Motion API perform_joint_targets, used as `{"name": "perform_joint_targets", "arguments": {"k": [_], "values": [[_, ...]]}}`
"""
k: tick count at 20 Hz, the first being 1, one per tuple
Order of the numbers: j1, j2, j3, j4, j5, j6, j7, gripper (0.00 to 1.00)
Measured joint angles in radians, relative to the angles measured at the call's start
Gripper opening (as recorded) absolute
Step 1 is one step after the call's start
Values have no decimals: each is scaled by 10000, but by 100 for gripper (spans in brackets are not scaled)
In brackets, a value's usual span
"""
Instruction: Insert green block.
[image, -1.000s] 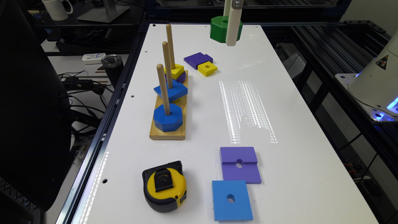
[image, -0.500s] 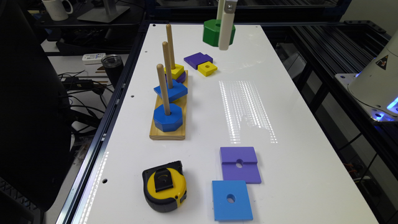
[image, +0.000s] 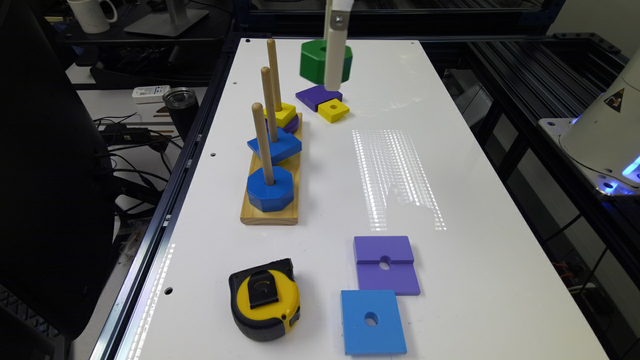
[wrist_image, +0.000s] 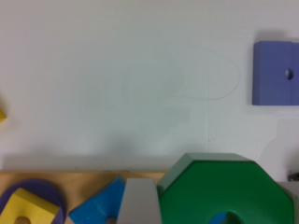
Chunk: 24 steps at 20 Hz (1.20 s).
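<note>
White table (image: 450, 165), green block (wrist_image: 224, 191) between fingers (wrist_image: 136, 203)

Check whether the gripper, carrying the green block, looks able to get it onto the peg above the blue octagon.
Probably yes. The green block is held up off the table in the gripper, and the peg over the blue octagon has a bare top, nothing above it.

Sitting here are three pegs (image: 263, 142), one green block (image: 314, 61), three blue blocks (image: 270, 189), two yellow blocks (image: 333, 110), three purple blocks (image: 385, 265), and one tape measure (image: 265, 299).
</note>
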Motion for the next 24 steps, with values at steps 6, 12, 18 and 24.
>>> {"name": "perform_joint_targets", "arguments": {"k": [6, 12, 18, 24], "values": [[6, 531, 116, 586, -27, -2, 113, 0], [24, 1034, 227, 1153, -135, -7, 295, 0], [44, 1420, 297, 1595, -207, -16, 417, 0], [49, 1642, 336, 1853, -222, -20, 447, 0]]}}
